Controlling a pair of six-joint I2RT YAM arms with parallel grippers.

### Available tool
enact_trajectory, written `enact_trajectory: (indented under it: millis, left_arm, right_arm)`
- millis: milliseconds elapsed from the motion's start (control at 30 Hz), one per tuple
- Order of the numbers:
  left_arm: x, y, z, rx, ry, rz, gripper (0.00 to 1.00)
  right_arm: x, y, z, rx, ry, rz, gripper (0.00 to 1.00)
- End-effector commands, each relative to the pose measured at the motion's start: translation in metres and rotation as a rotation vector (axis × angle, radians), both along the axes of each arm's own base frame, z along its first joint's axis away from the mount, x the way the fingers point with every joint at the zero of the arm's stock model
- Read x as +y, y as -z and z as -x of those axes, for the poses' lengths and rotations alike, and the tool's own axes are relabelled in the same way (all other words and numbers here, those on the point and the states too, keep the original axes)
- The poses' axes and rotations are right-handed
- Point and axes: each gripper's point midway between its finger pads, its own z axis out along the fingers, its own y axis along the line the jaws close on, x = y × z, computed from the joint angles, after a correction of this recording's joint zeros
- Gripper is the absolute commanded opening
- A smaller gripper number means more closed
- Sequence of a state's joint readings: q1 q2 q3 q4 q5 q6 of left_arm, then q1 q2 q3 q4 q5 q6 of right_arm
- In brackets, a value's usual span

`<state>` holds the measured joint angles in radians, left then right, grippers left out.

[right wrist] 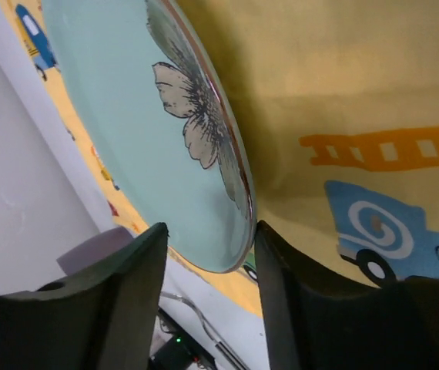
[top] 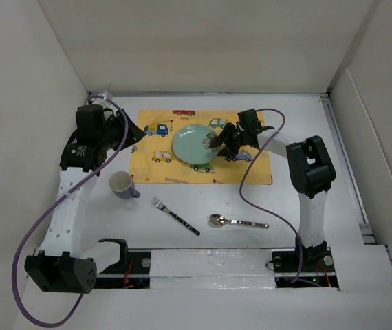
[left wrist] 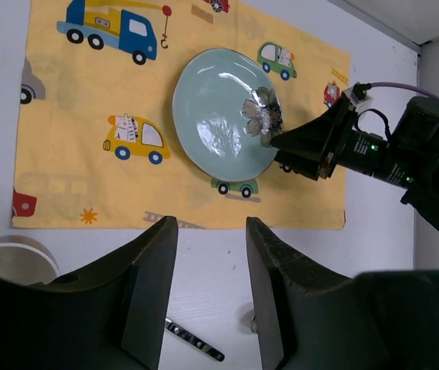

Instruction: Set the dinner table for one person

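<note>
A pale green plate (top: 192, 144) with a flower on its rim lies on a yellow car-print cloth (top: 155, 168) on the white dinner table (top: 203, 196). My right gripper (top: 221, 143) is open at the plate's right rim. In the right wrist view the rim (right wrist: 227, 169) runs between its fingers (right wrist: 210, 231), close to the right one. My left gripper (top: 131, 135) is open and empty, held above the cloth's left side. Its wrist view shows the plate (left wrist: 216, 119) and the right gripper (left wrist: 275, 137) beyond its fingers (left wrist: 208, 227). A mug (top: 122, 184), a fork (top: 175, 216) and a spoon (top: 237, 221) lie on the table.
White walls enclose the table at the back and both sides. Purple cables (top: 247, 192) loop from each arm, one across the table near the spoon. The mug's rim (left wrist: 11, 258) and the fork's handle (left wrist: 195, 341) show in the left wrist view.
</note>
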<state>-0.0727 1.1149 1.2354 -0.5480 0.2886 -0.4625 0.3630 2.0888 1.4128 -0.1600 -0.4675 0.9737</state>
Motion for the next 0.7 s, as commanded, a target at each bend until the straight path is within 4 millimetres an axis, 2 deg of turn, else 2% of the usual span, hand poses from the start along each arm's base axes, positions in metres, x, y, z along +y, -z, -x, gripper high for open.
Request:
enact_trajectory:
  millis: [0,33,67,100,167,200,267,300,333,367,400,433,467,500,533,567,600,633,667]
  left_arm:
    - [-0.004,-0.034,-0.005,-0.102,0.032,-0.001,0.38]
    - [-0.004,-0.039,-0.005,-0.117,0.038,-0.005,0.40]
    - [-0.004,-0.043,-0.005,-0.127,0.043,-0.010,0.40]
    - [-0.003,-0.044,-0.005,-0.124,0.042,-0.017,0.40]
    - [-0.001,-0.055,-0.008,-0.151,0.043,-0.041,0.41]
    - [0.001,-0.058,-0.007,-0.160,0.041,-0.050,0.40]
    - [0.002,-0.067,-0.007,-0.188,0.046,-0.065,0.36]
    - [0.002,-0.069,-0.007,-0.196,0.048,-0.069,0.32]
    - [0.002,-0.074,-0.006,-0.208,0.052,-0.071,0.08]
    - [0.001,-0.079,-0.004,-0.230,0.063,-0.072,0.00]
    - [0.001,-0.079,-0.004,-0.231,0.063,-0.072,0.00]
    - [0.002,-0.086,0.000,-0.249,0.053,-0.067,0.00]
    - [0.002,-0.086,-0.001,-0.250,0.048,-0.065,0.00]
    - [0.002,-0.090,0.002,-0.259,0.045,-0.062,0.00]
    - [0.003,-0.092,0.004,-0.264,0.041,-0.061,0.00]
    - [0.003,-0.092,0.003,-0.262,0.039,-0.057,0.01]
    - [0.001,-0.093,0.004,-0.260,0.033,-0.037,0.07]
    - [-0.002,-0.091,0.004,-0.253,0.046,-0.024,0.20]
    - [-0.008,-0.091,0.005,-0.257,0.079,-0.003,0.25]
  right_arm:
    - [0.003,-0.030,-0.003,-0.081,-0.034,0.008,0.57]
    - [0.002,-0.039,-0.006,-0.093,-0.032,0.022,0.64]
    - [-0.008,-0.035,-0.001,-0.056,-0.026,0.059,0.67]
    - [-0.014,-0.044,-0.002,-0.092,-0.029,0.099,0.68]
    - [-0.025,-0.050,0.007,-0.082,-0.031,0.158,0.69]
    - [-0.037,-0.052,0.006,-0.108,-0.020,0.206,0.69]
    - [-0.055,-0.062,0.021,-0.118,-0.018,0.254,0.65]
    - [-0.061,-0.064,0.026,-0.139,-0.033,0.284,0.57]
    - [-0.063,-0.083,0.031,-0.187,-0.038,0.279,0.29]
    - [-0.059,-0.090,0.049,-0.231,-0.103,0.254,0.00]
    - [-0.052,-0.090,0.053,-0.234,-0.121,0.251,0.00]
    - [-0.025,-0.110,0.067,-0.330,-0.197,0.176,0.00]
    - [-0.026,-0.111,0.071,-0.333,-0.198,0.174,0.00]
    - [-0.008,-0.116,0.083,-0.354,-0.255,0.128,0.00]
    - [0.028,-0.127,0.102,-0.421,-0.336,0.080,0.00]
    - [0.048,-0.129,0.112,-0.452,-0.377,0.061,0.00]
    - [0.067,-0.131,0.123,-0.475,-0.410,0.044,0.00]
    - [0.103,-0.138,0.148,-0.527,-0.486,0.003,0.05]
    - [0.120,-0.130,0.156,-0.534,-0.513,0.005,0.16]
